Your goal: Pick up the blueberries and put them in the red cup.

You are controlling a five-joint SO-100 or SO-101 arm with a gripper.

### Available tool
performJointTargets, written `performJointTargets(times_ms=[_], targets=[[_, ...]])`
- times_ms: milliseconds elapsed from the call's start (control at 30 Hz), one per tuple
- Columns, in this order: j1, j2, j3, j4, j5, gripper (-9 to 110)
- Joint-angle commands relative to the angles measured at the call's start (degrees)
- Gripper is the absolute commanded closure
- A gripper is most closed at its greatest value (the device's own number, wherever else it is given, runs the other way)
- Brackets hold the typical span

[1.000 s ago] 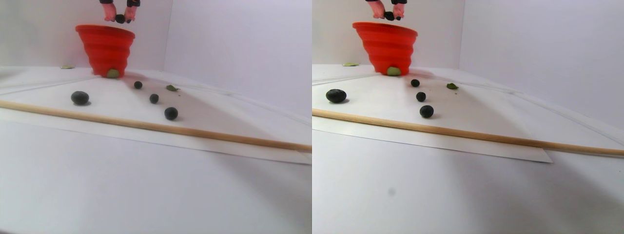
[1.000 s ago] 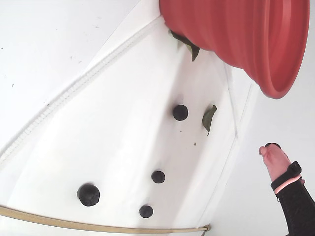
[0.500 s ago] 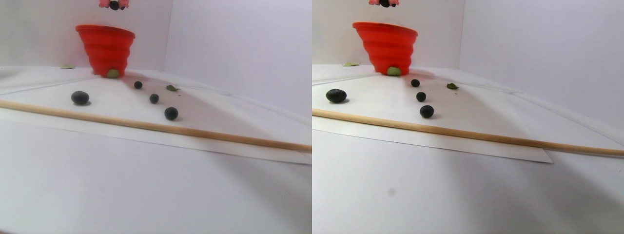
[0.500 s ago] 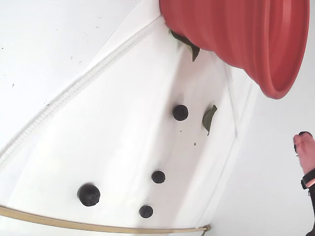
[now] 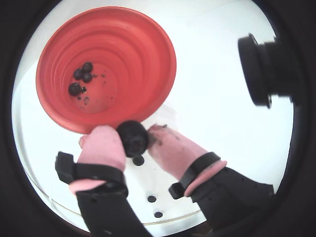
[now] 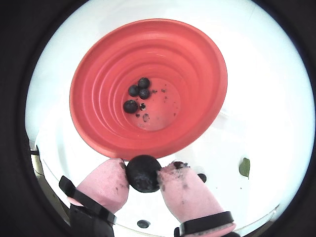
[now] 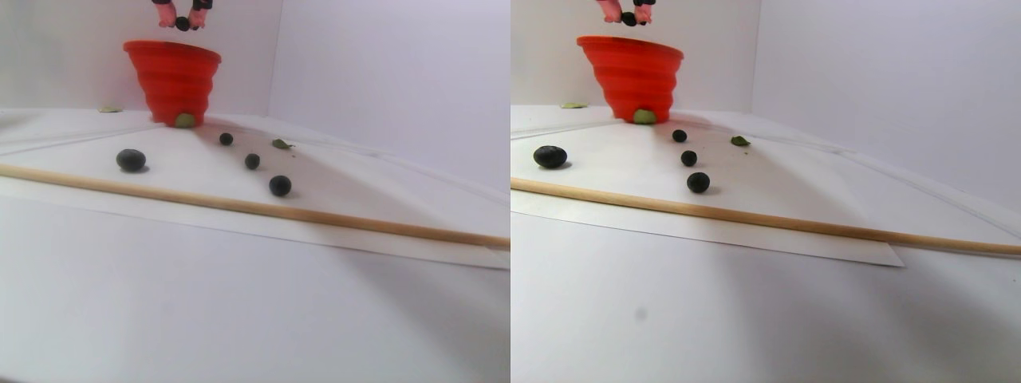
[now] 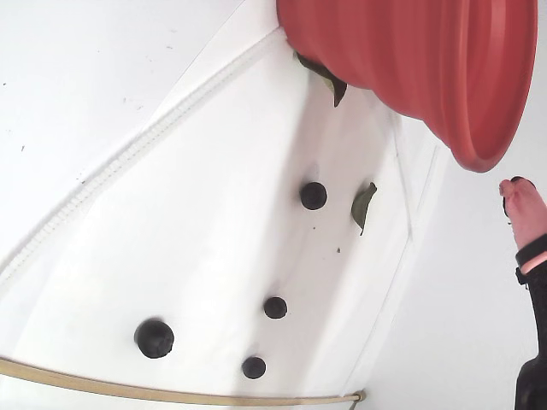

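Stereo pair view: the gripper (image 7: pixel 183 21) sits lower than half a second ago, when it was almost out of the top of the picture; it is now just above the cup (image 7: pixel 173 80) rim, much the height it had a second ago. In a wrist view the pink fingers (image 6: pixel 104 185) are clamped on a held berry (image 6: pixel 143 173), which hangs just outside the near rim of the cup (image 6: pixel 98 74), not yet over the opening. The other wrist view agrees: held berry (image 5: pixel 132 138) between both pads, at the rim edge.

Four berries in cup (image 6: pixel 138 92) already lie on the bottom. Four loose berries remain on the table (image 7: pixel 239 303): big berry (image 7: pixel 131 159), far berry (image 7: pixel 226 139), mid berry (image 7: pixel 252 161), near berry (image 7: pixel 280 186). Leaves (image 7: pixel 280 144) are scattered nearby, and a stick (image 7: pixel 239 206) lies across the front.

Judgement: lift-then-lower reads as lining up the drop. The carry is nearly done; it needs a small move forward over the opening before release, or the berry may hit the rim and roll off. The fixed view shows only one fingertip (image 8: pixel 526 209) beside the cup (image 8: pixel 410 51).
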Motion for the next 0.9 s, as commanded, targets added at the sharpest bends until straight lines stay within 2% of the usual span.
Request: performJointTargets(times_ms=[0, 867], targets=[[-0.18, -0.44, -5.54, -3.34, 0.00, 90], [-2.11, -8.35, -9.84, -11.16, 0.88, 89]])
